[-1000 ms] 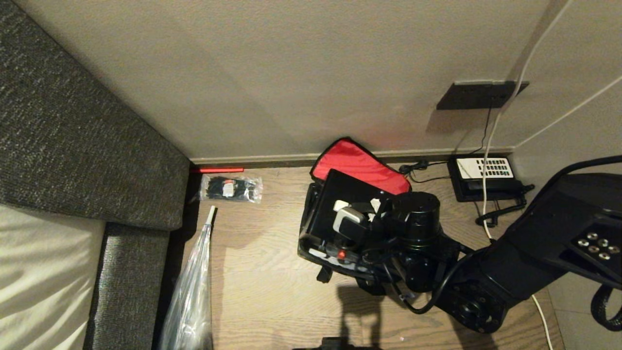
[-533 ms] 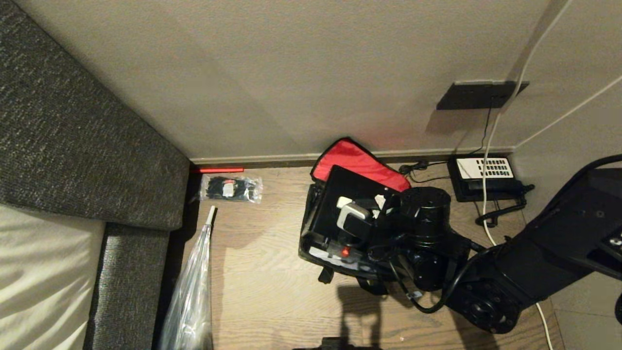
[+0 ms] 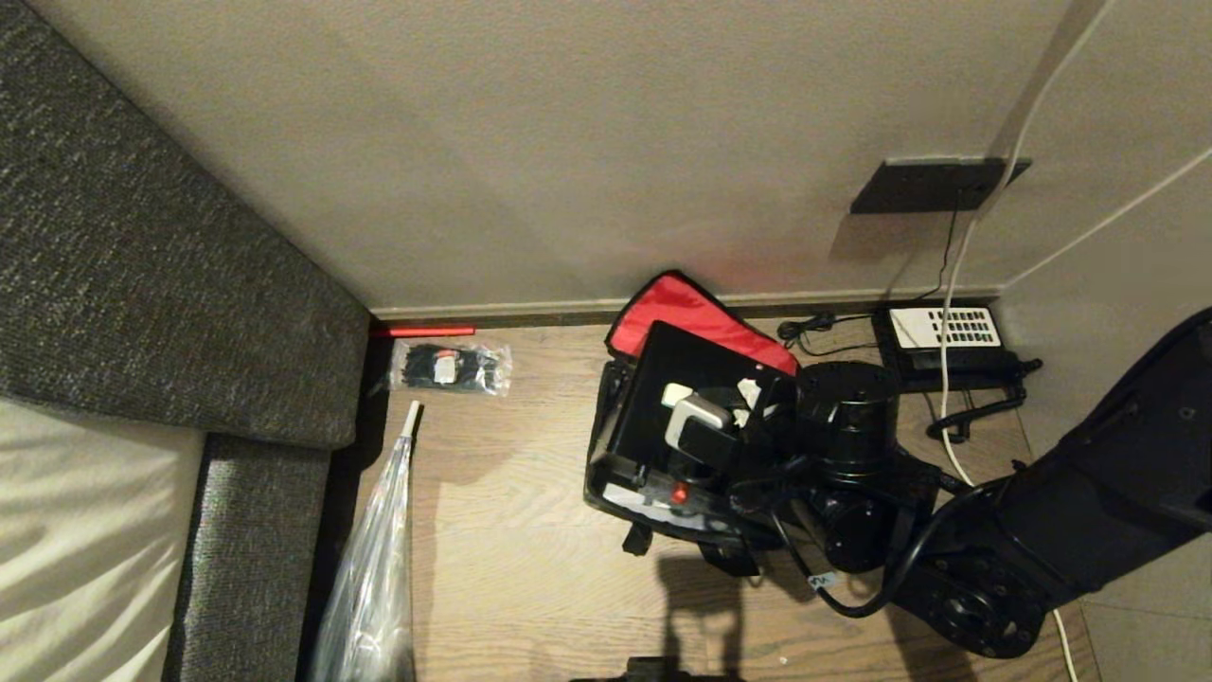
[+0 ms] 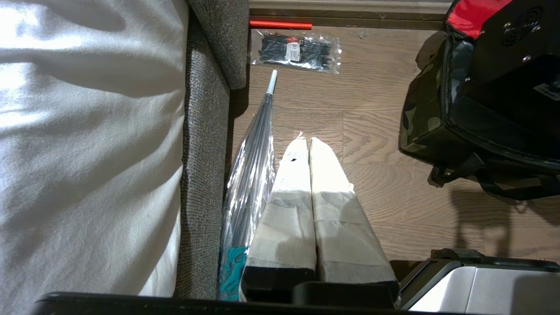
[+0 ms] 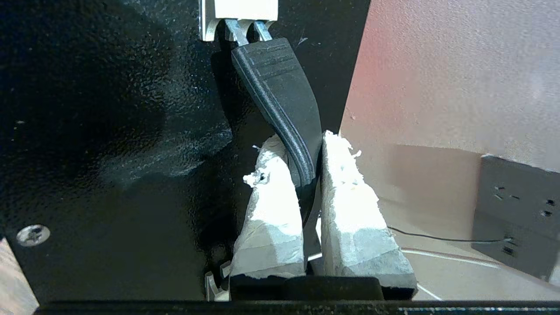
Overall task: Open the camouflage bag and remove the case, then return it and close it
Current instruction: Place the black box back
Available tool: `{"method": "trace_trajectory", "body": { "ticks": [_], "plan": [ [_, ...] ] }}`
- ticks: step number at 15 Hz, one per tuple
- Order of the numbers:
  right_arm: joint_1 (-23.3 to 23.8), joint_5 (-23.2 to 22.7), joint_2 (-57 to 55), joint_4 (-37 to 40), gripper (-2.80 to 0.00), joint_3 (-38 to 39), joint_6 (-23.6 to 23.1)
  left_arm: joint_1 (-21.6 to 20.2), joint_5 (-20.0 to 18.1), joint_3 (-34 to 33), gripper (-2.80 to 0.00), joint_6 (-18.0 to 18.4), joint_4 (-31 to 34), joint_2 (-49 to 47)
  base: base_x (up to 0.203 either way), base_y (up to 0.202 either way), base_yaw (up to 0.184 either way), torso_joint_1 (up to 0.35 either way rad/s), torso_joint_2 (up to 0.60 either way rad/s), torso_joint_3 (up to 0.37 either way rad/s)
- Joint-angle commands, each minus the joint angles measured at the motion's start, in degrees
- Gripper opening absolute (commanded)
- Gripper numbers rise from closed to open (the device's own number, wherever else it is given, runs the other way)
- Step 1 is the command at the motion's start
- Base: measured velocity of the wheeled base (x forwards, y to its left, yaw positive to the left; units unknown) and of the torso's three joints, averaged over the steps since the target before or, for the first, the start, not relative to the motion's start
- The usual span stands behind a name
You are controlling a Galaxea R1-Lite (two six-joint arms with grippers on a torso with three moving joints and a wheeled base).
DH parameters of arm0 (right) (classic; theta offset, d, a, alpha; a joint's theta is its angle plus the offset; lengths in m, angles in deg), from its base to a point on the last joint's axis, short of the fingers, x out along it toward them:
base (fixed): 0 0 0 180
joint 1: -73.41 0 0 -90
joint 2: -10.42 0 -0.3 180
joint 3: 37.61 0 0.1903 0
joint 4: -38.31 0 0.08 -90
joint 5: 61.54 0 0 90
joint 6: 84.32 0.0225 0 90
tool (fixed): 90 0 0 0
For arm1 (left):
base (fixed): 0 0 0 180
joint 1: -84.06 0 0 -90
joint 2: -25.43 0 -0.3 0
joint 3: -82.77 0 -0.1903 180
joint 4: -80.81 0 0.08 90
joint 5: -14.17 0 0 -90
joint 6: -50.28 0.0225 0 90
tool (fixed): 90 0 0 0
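Black hard case (image 3: 682,388), handle pinched in right gripper (image 5: 308,157), half out of red-lined camouflage bag (image 3: 696,317); bag's interior hidden.

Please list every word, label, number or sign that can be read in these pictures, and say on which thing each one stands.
No text can be read.
Packet of cable ties: red and white label, too small to read.
Black case: white stickers, too blurred.
Desk phone: keypad marks too small.
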Motion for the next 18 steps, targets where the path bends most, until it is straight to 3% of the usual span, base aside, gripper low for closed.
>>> {"method": "trace_trajectory", "body": {
  "ticks": [1,8,15,18],
  "plan": [
    [-0.2,0.1,1.4,0.8,-2.80,-0.2,-0.3,-0.1,0.0,-0.2,-2.80,0.0,0.0,0.1,0.000,0.000,0.000,0.000,0.00,0.000],
    [-2.2,-0.2,2.3,2.0,-2.80,-1.9,-1.1,0.0,0.0,-0.2,-2.80,0.0,0.0,0.1,0.000,0.000,0.000,0.000,0.00,0.000],
    [-2.1,-1.7,2.7,0.9,-2.80,-1.0,-11.3,0.0,0.0,-0.2,-2.80,0.0,0.0,0.1,0.000,0.000,0.000,0.000,0.00,0.000],
    [-2.1,-1.4,2.0,0.8,-2.80,-1.6,-11.4,0.0,0.0,-0.2,-2.80,0.0,0.0,0.1,0.000,0.000,0.000,0.000,0.00,0.000]
  ]
}}
